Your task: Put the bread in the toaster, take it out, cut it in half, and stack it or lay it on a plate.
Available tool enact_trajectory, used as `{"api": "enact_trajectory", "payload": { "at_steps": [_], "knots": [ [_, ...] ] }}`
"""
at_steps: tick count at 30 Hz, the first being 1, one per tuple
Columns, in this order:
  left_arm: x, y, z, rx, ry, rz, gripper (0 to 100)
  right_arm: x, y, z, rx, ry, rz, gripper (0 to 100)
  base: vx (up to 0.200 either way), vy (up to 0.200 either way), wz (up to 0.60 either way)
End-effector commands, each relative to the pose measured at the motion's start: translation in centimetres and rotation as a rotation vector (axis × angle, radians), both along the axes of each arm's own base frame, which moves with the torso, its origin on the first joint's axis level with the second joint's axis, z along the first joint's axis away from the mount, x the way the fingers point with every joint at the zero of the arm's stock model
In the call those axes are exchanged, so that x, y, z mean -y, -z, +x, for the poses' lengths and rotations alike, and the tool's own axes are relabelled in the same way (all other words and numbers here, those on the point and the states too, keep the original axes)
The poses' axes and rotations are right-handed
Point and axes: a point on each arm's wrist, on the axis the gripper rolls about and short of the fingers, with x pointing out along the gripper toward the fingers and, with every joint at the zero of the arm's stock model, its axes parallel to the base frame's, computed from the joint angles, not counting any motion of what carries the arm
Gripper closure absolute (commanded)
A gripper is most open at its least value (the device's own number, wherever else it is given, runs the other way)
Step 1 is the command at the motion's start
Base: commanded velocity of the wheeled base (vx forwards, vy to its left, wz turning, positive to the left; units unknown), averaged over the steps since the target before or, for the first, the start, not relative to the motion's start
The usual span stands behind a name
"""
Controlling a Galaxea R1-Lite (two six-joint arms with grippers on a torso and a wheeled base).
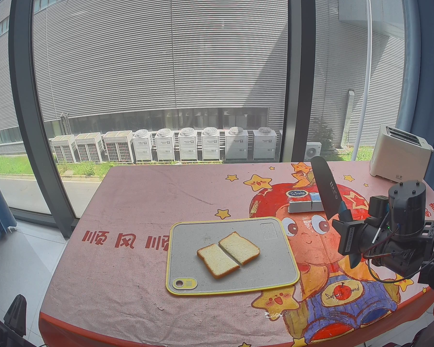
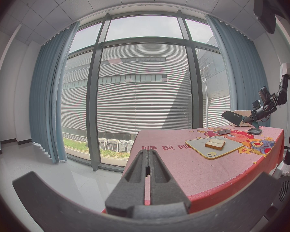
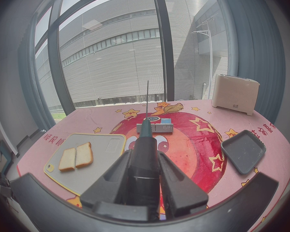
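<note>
Bread [image 1: 238,247] halved on board [image 1: 270,266] — right gripper [image 3: 144,155] grips knife [image 1: 326,186].

Bright daylight floods in through the window [image 1: 159,73] onto the desk [image 1: 130,266]. Shadows are soft. Both wrist views bow strongly toward dark corners.

Red characters cross the tablecloth [image 1: 130,203]; small print marks the knife [image 1: 326,184] blade and the toaster [image 1: 399,154] front.
</note>
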Motion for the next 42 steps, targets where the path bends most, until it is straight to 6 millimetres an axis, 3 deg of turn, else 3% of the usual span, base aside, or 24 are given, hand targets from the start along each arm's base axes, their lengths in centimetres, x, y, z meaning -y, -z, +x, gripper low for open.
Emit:
{"api": "enact_trajectory", "payload": {
  "at_steps": [1,15,42],
  "knots": [
    [0.0,0.5,0.0,-0.001,-0.001,0.000,100,0.3,0.4,-0.1,-0.013,0.006,-0.012,100,0.000,0.000,0.00],
    [0.0,0.5,0.0,-0.001,-0.001,0.000,100,1.0,1.1,0.0,-0.048,0.015,-0.016,100,0.000,0.000,0.00],
    [0.0,0.5,0.0,-0.001,-0.001,0.000,100,0.6,3.6,0.6,-0.140,0.014,-0.056,100,0.000,0.000,0.00]
  ]
}}
